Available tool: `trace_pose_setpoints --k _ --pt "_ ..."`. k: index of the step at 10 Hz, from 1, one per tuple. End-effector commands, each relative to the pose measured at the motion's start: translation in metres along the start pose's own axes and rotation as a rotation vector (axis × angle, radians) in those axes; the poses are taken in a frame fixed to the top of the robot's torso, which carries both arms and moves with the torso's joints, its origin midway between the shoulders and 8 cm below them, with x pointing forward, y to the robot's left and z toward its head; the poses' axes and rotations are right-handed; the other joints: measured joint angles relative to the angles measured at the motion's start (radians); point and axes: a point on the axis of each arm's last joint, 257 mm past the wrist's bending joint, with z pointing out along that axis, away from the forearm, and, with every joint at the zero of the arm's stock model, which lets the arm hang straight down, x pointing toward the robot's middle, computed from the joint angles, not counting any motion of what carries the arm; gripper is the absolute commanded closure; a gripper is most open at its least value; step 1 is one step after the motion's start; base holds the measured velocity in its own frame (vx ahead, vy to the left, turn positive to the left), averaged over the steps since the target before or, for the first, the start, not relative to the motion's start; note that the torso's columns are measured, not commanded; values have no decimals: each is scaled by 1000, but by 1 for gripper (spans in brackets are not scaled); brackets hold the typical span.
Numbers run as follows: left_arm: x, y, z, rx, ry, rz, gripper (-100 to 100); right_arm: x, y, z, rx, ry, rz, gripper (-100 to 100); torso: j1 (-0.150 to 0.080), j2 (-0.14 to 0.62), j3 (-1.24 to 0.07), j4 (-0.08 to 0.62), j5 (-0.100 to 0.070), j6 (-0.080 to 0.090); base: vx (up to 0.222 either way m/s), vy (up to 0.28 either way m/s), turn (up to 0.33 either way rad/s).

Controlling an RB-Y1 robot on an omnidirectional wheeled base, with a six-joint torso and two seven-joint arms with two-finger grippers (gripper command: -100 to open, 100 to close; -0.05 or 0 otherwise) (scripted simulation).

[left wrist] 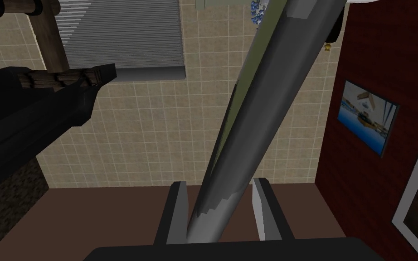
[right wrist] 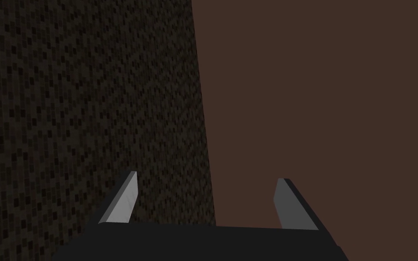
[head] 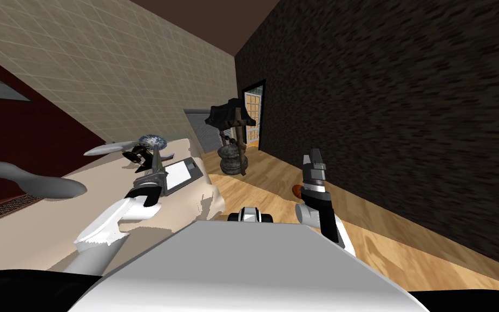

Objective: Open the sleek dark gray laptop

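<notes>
Grey laptop lid (left wrist: 258,113) raised (edge-on), clamped lengthwise between left fingers (left wrist: 178,213).

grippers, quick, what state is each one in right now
left gripper: shut on the laptop lid
right gripper: open, holding nothing

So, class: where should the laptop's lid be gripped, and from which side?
Pinch the lid at its thin near edge, one finger on each flat face, coming edge-on from the robot's side, as the left gripper does. It's a thin slab raised off the base.
</notes>
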Motion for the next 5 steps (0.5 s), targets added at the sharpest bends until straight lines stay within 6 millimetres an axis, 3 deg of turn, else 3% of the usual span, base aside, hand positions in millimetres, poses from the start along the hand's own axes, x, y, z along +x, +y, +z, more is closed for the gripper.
trace_pose_setpoints --k 1,4,5 --pt "11 -6 2 -7 1 40 100 0 0 0 0 0 0 0 0 4 2 2 -1 -3 9 2 -3" --pt "36 -22 4 -11 16 94 100 0 0 0 0 0 0 0 0 7 5 1 1 -9 4 20 22" --pt "33 -22 4 -13 6 120 100 0 0 0 0 0 0 0 1 7 5 -1 4 -9 -8 9 23"
